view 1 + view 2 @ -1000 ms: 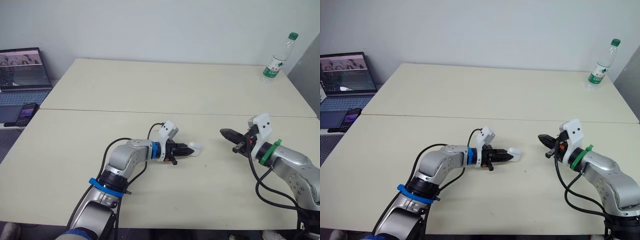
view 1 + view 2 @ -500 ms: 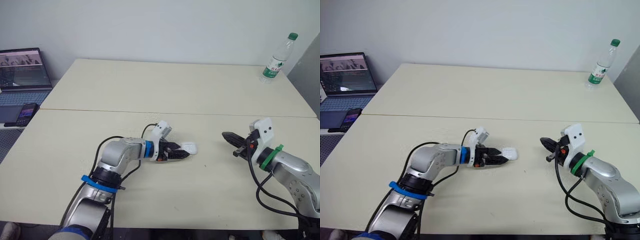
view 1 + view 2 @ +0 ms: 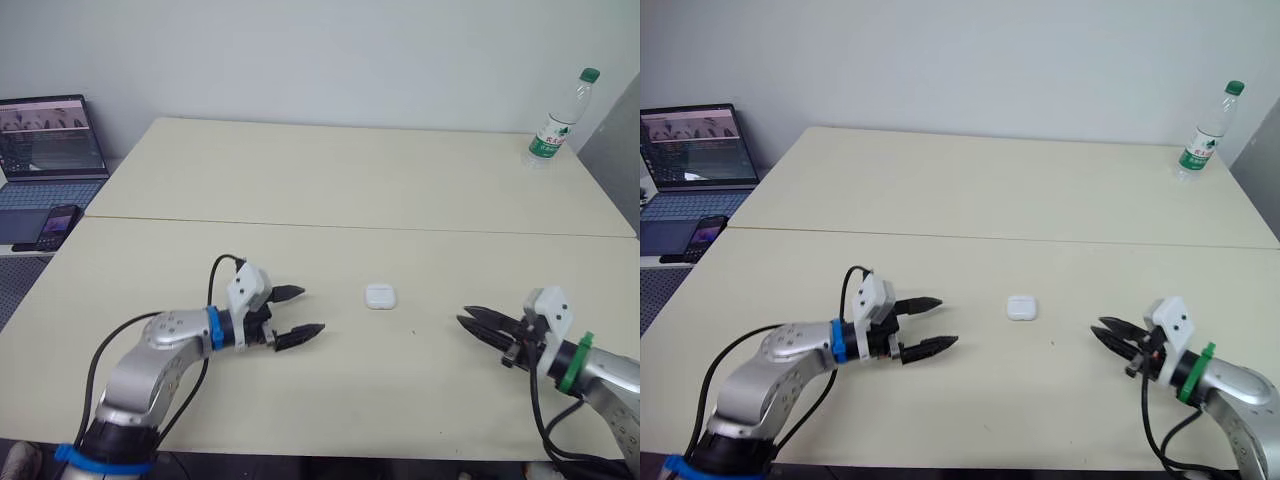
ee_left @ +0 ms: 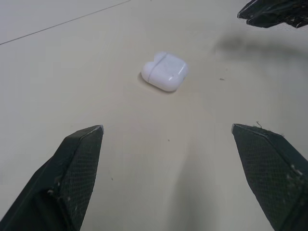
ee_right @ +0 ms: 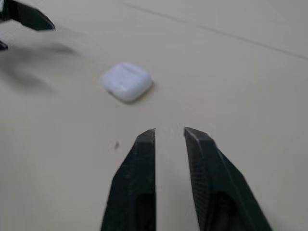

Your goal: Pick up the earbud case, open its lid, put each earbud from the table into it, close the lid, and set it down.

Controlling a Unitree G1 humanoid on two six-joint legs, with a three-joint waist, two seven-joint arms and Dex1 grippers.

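The white earbud case (image 3: 380, 296) lies flat on the cream table (image 3: 330, 180) with its lid shut, near the middle of the front half. My left gripper (image 3: 312, 309) is to its left, a short way off, wide open and pointing at the case (image 4: 164, 71), with nothing between its fingers (image 4: 77, 163). My right gripper (image 3: 466, 317) is low over the table to the right of the case (image 5: 126, 81), also pointing at it. Its jaws stand a little apart, and its fingers (image 5: 139, 163) hold nothing.
A water bottle (image 3: 555, 120) stands at the table's far right corner. Off the left edge are an open laptop (image 3: 45, 140) and a phone (image 3: 50, 228). A seam (image 3: 350, 225) runs across the table behind the case.
My left gripper has opened, let go of the case and drawn back to the left. The case now rests on the table. My right gripper has pulled back and parted its jaws slightly.
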